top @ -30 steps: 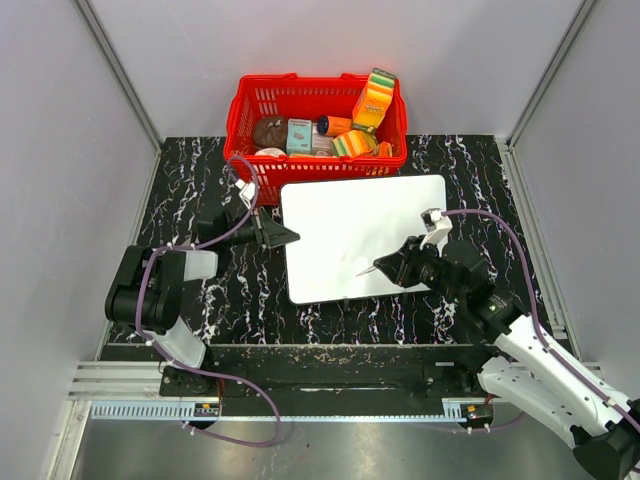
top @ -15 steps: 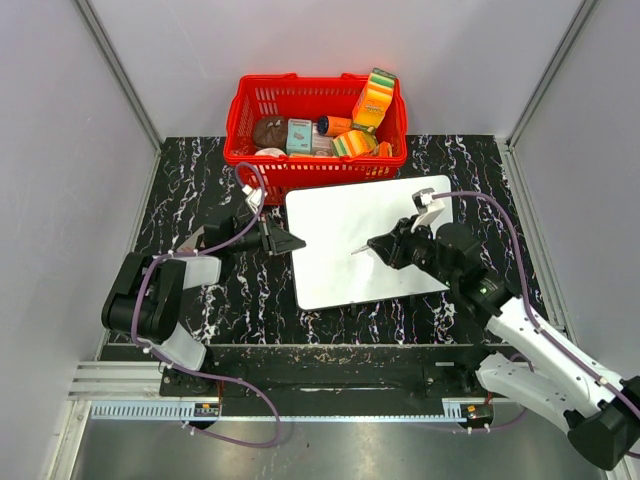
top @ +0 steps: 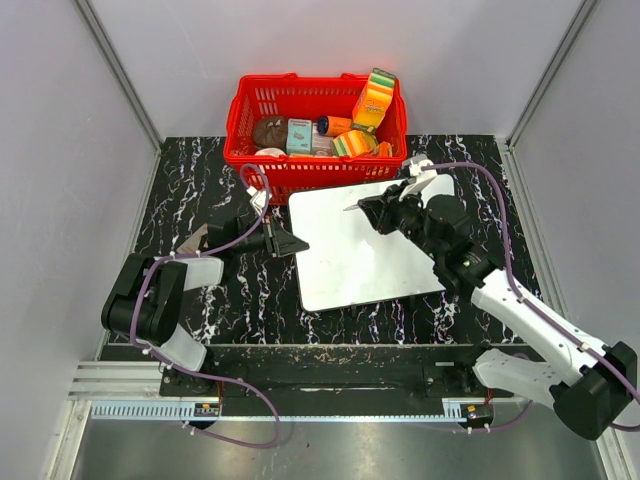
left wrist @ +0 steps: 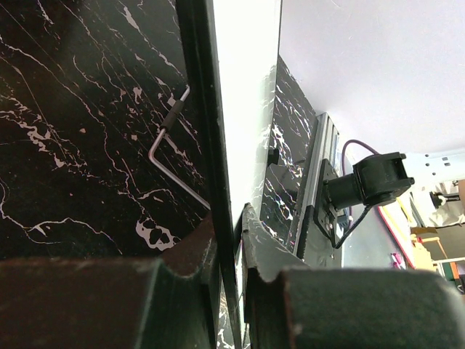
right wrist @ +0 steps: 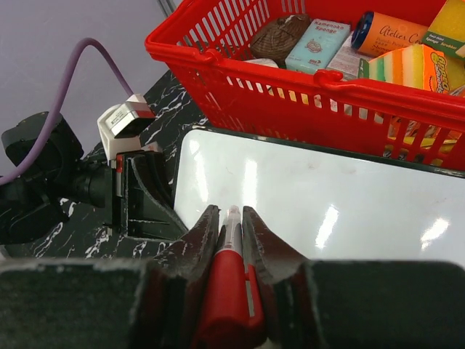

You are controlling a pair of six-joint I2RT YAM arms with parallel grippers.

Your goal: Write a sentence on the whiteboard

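Jaws first: your left gripper [left wrist: 234, 233] is pinched narrow on the left edge of the whiteboard [top: 370, 245], one finger on either face, as the lower middle of the left wrist view shows. Your right gripper [right wrist: 231, 225] is closed around a red marker [right wrist: 231, 276]. Its pale tip points out past the fingers over the board's upper left part, and it is held clear of the surface. In the overhead frame the board sits at the centre on the black marbled table [top: 180, 180], turned slightly askew, with your right arm stretched across it from the lower right. Beyond it, at the top centre, the red basket [top: 250, 120] stands just beside the board's far edge, holding a striped sponge [top: 372, 100] and small packets [top: 299, 135].
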